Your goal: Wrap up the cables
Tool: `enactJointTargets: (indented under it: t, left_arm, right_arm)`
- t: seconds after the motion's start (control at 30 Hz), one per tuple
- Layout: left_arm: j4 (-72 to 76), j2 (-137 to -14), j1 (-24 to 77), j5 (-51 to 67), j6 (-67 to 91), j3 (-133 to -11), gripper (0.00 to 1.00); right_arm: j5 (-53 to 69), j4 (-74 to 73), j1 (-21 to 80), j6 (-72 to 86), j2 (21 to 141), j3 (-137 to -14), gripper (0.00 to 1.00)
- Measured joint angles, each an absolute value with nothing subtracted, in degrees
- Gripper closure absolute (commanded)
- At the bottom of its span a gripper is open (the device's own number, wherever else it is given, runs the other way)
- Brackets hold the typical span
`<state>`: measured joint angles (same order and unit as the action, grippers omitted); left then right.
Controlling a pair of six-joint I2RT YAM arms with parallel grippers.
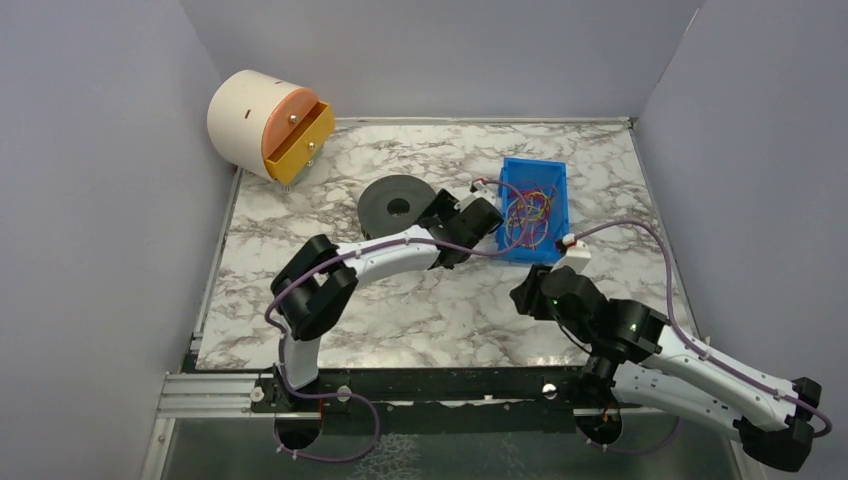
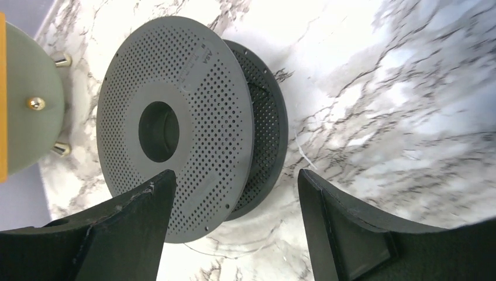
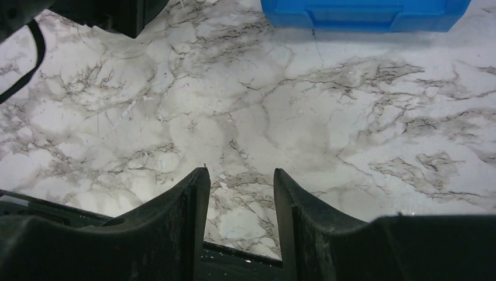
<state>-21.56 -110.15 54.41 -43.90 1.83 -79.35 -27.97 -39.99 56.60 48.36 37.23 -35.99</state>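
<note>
A dark grey perforated spool (image 1: 395, 205) lies on the marble table at the back middle. It fills much of the left half of the left wrist view (image 2: 175, 117), and nothing shows wound on it. My left gripper (image 1: 432, 212) is open and empty just right of the spool, and its jaws (image 2: 235, 175) stand wide apart with the spool's rim between and ahead of them. My right gripper (image 1: 525, 290) is open and empty, raised over bare marble (image 3: 240, 171) near the front right. I see no loose cable on the table.
A blue bin (image 1: 535, 208) holding coloured cables stands right of the left gripper, and its near wall shows in the right wrist view (image 3: 362, 14). A white cylinder with an orange face (image 1: 265, 125) sits at the back left corner. Grey walls enclose the table.
</note>
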Motion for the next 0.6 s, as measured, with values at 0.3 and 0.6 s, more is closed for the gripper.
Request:
enactJointTargets:
  t: [0.3,0.6]
  left_arm:
    - [-22.44,-97.93,54.37,-35.05,4.91,-78.13,0.14]
    - [-25.54,-88.36,47.46,-19.49,7.79,-78.08,0.01]
  right_arm:
    - [-29.34,-41.23,56.6,44.64,42.63,-41.78,0.44]
    - [-28.49,-40.99,56.49,36.47,51.62,-48.69,0.36]
